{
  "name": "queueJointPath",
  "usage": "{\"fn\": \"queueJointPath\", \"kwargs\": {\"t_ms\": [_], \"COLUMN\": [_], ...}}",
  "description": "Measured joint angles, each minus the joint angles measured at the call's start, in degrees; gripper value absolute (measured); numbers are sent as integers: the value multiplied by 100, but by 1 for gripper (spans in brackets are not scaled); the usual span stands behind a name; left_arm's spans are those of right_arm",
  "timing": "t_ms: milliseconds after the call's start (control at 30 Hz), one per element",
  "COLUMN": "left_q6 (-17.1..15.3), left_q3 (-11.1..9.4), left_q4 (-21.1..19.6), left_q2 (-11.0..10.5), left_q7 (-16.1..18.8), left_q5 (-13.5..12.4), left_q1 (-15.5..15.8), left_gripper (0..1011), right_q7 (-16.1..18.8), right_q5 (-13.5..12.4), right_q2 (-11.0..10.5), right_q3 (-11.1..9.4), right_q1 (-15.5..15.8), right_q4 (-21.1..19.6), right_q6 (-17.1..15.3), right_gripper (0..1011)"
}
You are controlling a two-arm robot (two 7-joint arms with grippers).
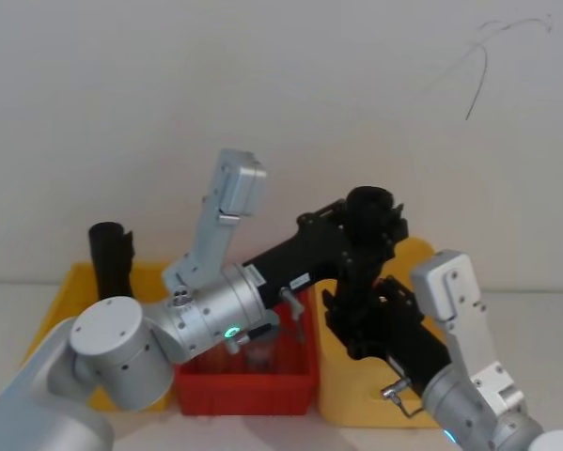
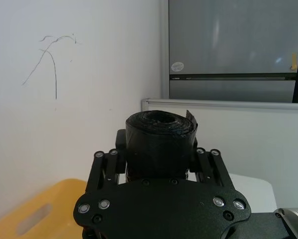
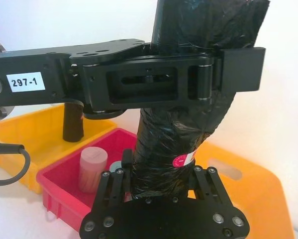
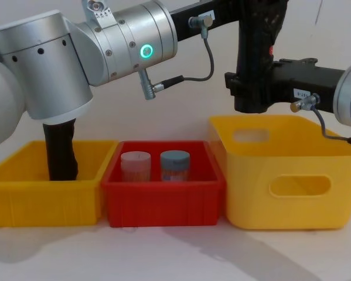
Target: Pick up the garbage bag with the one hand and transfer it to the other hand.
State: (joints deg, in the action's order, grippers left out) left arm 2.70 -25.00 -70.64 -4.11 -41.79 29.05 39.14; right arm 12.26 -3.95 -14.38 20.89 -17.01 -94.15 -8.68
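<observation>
The garbage bag (image 1: 364,246), a shiny black roll, stands upright in the air above the gap between the red bin and the right yellow bin. My left gripper (image 1: 358,235), on the green-ringed arm, is opening around its upper part, and the roll's end (image 2: 161,130) pokes up between the fingers. My right gripper (image 1: 352,318), on the blue-ringed arm, is closed around the lower part (image 3: 163,159), just below the left gripper (image 3: 198,77). From the chest view the bag (image 4: 257,41) hangs between both grippers, the right one (image 4: 251,88) lower.
A red bin (image 4: 163,202) holding two small cylinders sits between a left yellow bin (image 4: 23,193), which holds another black roll (image 4: 59,152), and a taller yellow bin (image 4: 286,181) on the right. A wall stands close behind.
</observation>
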Motion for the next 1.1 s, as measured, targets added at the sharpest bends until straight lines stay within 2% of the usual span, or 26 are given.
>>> {"fn": "queueJointPath", "kwargs": {"t_ms": [33,100,167,333,467,767,1100], "left_q6": [0,0,0,0,4,38,13], "left_q3": [0,0,0,1,-1,-8,3], "left_q4": [0,0,0,0,-19,-163,-564], "left_q2": [0,0,0,-2,-11,-71,-219], "left_q7": [0,0,0,0,1,17,133], "left_q5": [0,0,0,0,5,21,46], "left_q1": [0,0,0,0,-5,-59,-235], "left_gripper": [670,704,783,883,1001,1001,1001], "right_q7": [0,-1,-2,-4,-6,-9,-9], "right_q5": [1,3,7,11,14,19,22], "right_q2": [1,2,4,7,10,15,16], "right_q3": [0,2,3,6,6,6,5], "right_q1": [-1,-3,-6,-11,-13,-17,-20], "right_q4": [1,3,7,10,12,17,18], "right_q6": [-1,-1,-2,-5,-7,-9,-9], "right_gripper": [577,577,576,577,577,573,573]}}
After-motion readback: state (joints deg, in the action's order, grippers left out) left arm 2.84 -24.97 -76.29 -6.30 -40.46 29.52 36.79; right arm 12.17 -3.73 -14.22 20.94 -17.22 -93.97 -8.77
